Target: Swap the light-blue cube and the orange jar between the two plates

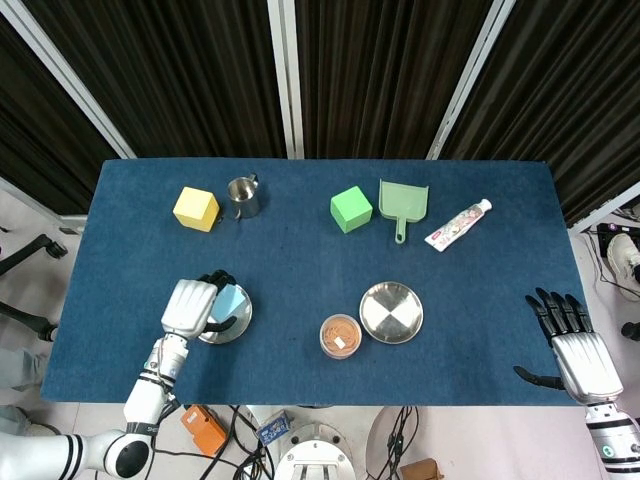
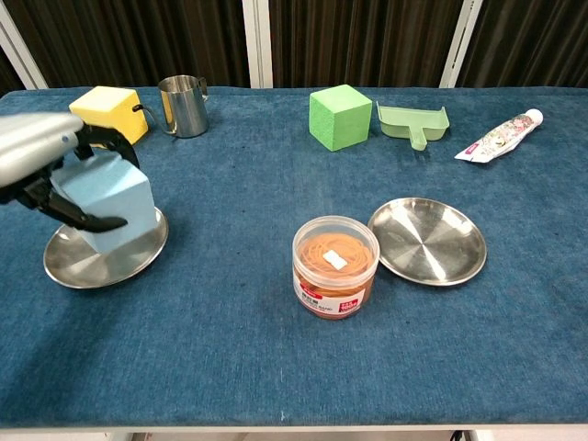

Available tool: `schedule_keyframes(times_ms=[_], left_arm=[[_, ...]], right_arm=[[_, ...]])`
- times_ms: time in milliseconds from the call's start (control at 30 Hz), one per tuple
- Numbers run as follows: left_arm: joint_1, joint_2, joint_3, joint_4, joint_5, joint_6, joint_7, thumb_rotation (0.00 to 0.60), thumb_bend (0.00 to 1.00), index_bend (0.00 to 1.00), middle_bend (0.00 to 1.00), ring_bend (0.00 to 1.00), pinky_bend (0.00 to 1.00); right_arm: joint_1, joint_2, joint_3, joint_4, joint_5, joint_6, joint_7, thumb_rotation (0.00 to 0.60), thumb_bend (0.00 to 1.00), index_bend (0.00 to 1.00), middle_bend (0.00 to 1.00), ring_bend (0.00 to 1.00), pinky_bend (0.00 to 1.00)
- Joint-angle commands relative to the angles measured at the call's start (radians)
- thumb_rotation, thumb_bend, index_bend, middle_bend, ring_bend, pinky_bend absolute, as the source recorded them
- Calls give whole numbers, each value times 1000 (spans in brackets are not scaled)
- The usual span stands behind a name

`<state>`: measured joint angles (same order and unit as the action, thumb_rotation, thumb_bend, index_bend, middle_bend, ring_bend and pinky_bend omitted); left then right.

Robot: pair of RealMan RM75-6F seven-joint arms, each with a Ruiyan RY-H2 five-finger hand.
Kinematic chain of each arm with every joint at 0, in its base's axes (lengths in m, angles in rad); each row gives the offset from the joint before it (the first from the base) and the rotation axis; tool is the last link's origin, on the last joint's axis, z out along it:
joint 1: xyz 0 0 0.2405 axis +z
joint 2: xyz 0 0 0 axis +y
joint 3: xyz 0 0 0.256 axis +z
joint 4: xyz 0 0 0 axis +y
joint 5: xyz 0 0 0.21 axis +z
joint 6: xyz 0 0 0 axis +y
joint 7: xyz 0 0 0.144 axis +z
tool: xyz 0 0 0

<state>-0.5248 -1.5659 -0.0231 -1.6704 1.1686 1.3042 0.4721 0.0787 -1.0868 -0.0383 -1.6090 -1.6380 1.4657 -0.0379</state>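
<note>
Yellow cube, steel cup, green cube, dustpan, tube.

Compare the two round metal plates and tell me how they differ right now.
The left round metal plate has the light-blue cube over it, gripped by the left hand; the right round metal plate is bare. The orange jar stands beside the right plate, on the cloth; nothing stands beside the left. Both are shiny, shallow and alike in size.
</note>
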Motion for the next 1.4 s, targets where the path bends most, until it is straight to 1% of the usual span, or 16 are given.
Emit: schedule_keyframes(times_ms=[33, 167, 267, 367, 500, 567, 667, 767, 833, 967, 1033, 1133, 1233, 1333, 1367, 1400], left_arm=[[3, -24, 5, 27, 5, -26, 8, 600, 152, 308, 288, 306, 545], [8, -24, 9, 31, 2, -41, 36, 600, 36, 203, 178, 165, 362], [16, -5, 12, 6, 21, -37, 31, 600, 3, 161, 128, 108, 294], [35, 35, 29, -39, 75, -9, 15, 600, 0, 130, 95, 72, 255], [79, 112, 75, -115, 171, 55, -4, 600, 0, 122, 89, 61, 246], [112, 161, 102, -148, 241, 114, -11, 600, 0, 122, 88, 61, 245], [163, 223, 133, -167, 311, 191, -38, 600, 0, 122, 89, 60, 245], [218, 280, 150, -160, 353, 261, -106, 600, 0, 122, 89, 60, 241], [244, 300, 150, -141, 352, 282, -154, 600, 0, 122, 89, 60, 237], [269, 320, 141, -106, 330, 274, -230, 600, 0, 122, 89, 60, 226], [278, 325, 135, -89, 325, 266, -250, 600, 0, 122, 88, 60, 223], [288, 330, 127, -77, 325, 257, -274, 600, 0, 122, 89, 60, 219], [297, 334, 117, -69, 327, 253, -293, 600, 0, 122, 89, 60, 219], [304, 335, 108, -63, 332, 249, -312, 600, 0, 122, 89, 60, 218], [306, 335, 106, -61, 334, 247, -316, 600, 0, 122, 88, 60, 218], [308, 335, 105, -59, 335, 244, -319, 600, 0, 122, 89, 60, 218]], right_arm=[[-2, 2, 1, 1, -1, 4, 3, 483, 208, 0, 0, 0, 0], [-4, 1, 2, 5, -3, 11, 12, 481, 208, 0, 0, 0, 0], [2, -4, -2, 12, -18, 5, 16, 481, 207, 0, 0, 0, 0], [13, -10, -10, 10, -43, -8, 19, 483, 208, 0, 0, 0, 0], [45, -22, -17, -9, -109, -23, -1, 483, 208, 0, 0, 0, 0], [89, -24, -17, -43, -167, -58, -30, 482, 208, 0, 0, 0, 0], [163, -27, 6, -119, -196, -150, -102, 482, 208, 0, 0, 0, 0], [269, -64, 69, -225, -118, -338, -239, 481, 207, 0, 0, 0, 0], [340, -115, 115, -262, -19, -469, -325, 480, 208, 0, 0, 0, 0], [458, -257, 182, -241, 179, -642, -460, 479, 208, 0, 0, 0, 0], [506, -334, 201, -205, 271, -687, -521, 480, 208, 0, 0, 0, 0], [561, -417, 210, -156, 378, -714, -597, 480, 207, 0, 0, 0, 0], [601, -473, 211, -122, 449, -721, -630, 480, 208, 0, 0, 0, 0], [635, -500, 208, -109, 504, -737, -631, 479, 220, 0, 0, 0, 1], [644, -504, 206, -106, 514, -738, -632, 479, 241, 0, 0, 0, 25], [651, -509, 204, -103, 518, -736, -633, 480, 278, 3, 9, 8, 83]])
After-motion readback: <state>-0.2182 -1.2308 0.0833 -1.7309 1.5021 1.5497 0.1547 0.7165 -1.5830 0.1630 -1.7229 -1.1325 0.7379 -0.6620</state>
